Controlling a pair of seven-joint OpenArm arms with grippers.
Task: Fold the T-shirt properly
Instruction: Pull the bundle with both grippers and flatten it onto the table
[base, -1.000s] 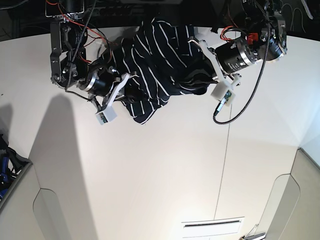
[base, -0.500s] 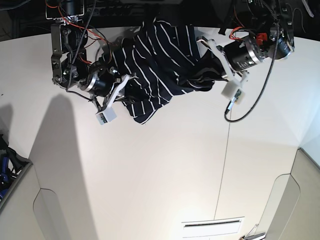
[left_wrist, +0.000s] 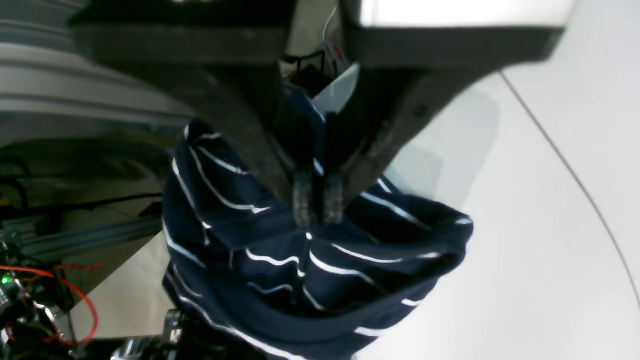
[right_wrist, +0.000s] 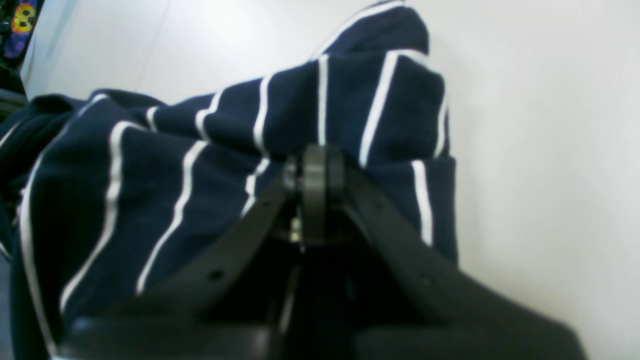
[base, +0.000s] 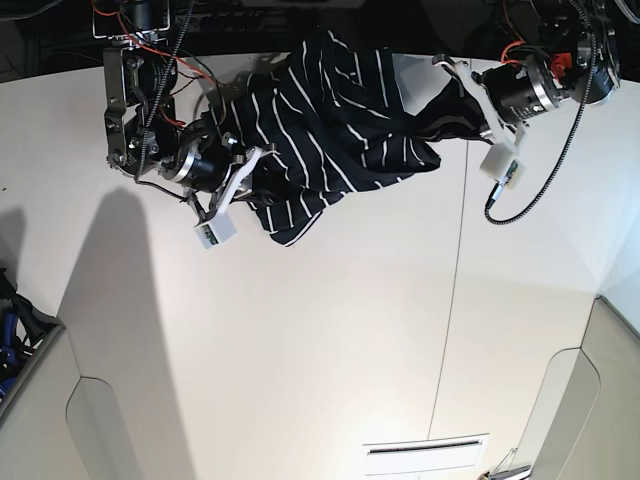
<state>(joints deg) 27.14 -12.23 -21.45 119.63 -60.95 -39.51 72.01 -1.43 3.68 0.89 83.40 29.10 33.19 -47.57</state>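
The T-shirt (base: 330, 130), dark navy with thin white stripes, hangs bunched between my two grippers near the table's far edge. My left gripper (base: 455, 100), on the right of the base view, is shut on a fold of the T-shirt (left_wrist: 300, 270); its fingertips (left_wrist: 318, 205) pinch the cloth. My right gripper (base: 250, 178), on the left of the base view, is shut on another part of the T-shirt (right_wrist: 175, 165), cloth bulging around its tips (right_wrist: 315, 170). A striped flap droops to the table between them.
The white table (base: 300, 340) has a thin seam (base: 448, 330) running front to back. A slotted vent (base: 425, 450) sits at the near edge. Grey panels (base: 570, 410) flank the front corners. Wires and a dark frame (base: 150, 30) lie behind the far edge.
My left gripper has pulled right and away toward the far edge, drawing the T-shirt wider and flatter. The right gripper has stayed nearly still, holding its part.
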